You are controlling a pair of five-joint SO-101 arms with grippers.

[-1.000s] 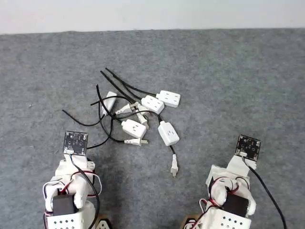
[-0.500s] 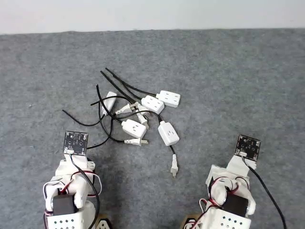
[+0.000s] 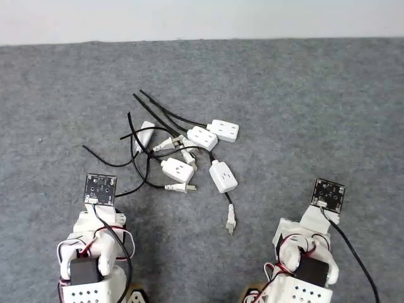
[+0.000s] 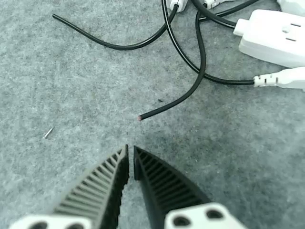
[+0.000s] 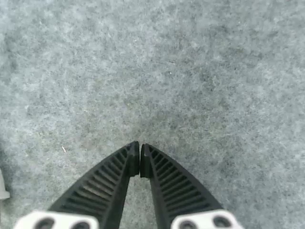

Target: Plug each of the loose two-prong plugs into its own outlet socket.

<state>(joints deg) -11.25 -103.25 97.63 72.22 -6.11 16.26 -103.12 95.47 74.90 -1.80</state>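
Several white outlet sockets lie tangled with black cords mid-table: one point(image 3: 223, 130) farthest back, one point(image 3: 202, 137) beside it, one point(image 3: 177, 169) lower left, one point(image 3: 222, 176) lower right. Loose two-prong plugs lie among them: one point(image 3: 180, 187) by the lower left socket, one point(image 3: 230, 220) alone toward the front. In the left wrist view a socket point(image 4: 274, 38) and a plug point(image 4: 286, 78) lie beyond a bare cord end point(image 4: 139, 118). My left gripper point(image 4: 130, 151) is slightly open over grey felt, short of that cord end. My right gripper point(image 5: 139, 147) is shut over bare felt.
Both arms sit at the table's front edge, the left arm point(image 3: 95, 252) and the right arm point(image 3: 306, 252). Grey felt point(image 3: 315, 113) covers the table, with open room to the right and back. A white wall point(image 3: 202, 19) borders the far edge.
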